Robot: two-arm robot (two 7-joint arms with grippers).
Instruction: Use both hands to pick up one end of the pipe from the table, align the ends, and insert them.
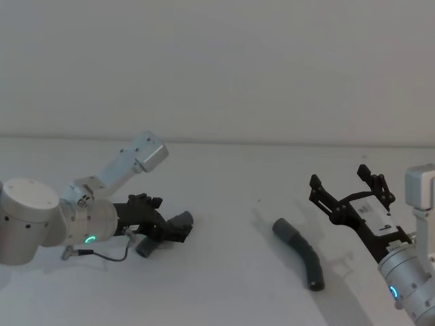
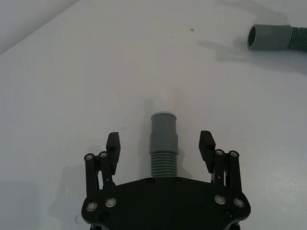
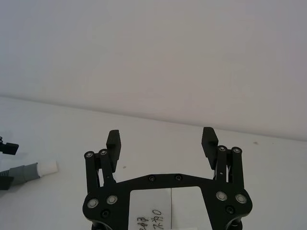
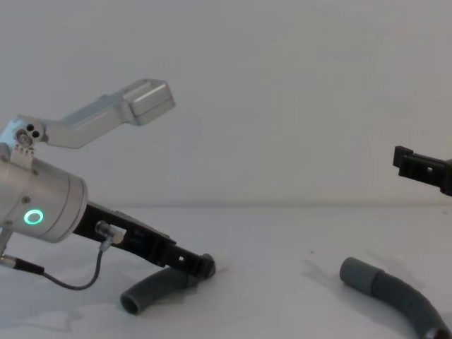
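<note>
The short pipe piece (image 1: 146,246) lies on the white table (image 1: 224,292) at the left. Its smooth grey cuff (image 2: 163,132) and whitish tip (image 2: 160,103) point toward the centre. My left gripper (image 1: 178,227) is low over it and open; its fingers (image 2: 113,146) straddle the cuff with a gap on each side. The longer pipe piece (image 1: 300,252) lies curved at the right, and its wide sleeve (image 2: 268,37) faces the short piece. My right gripper (image 1: 338,175) hovers open above the table, to the right of the long piece, holding nothing.
A pale grey wall (image 1: 217,68) stands behind the table. Bare table surface (image 4: 282,282) lies between the two pipe pieces. A thin grey cable (image 4: 70,282) loops beneath the left wrist. The left arm's silver link (image 1: 132,163) rises above the gripper.
</note>
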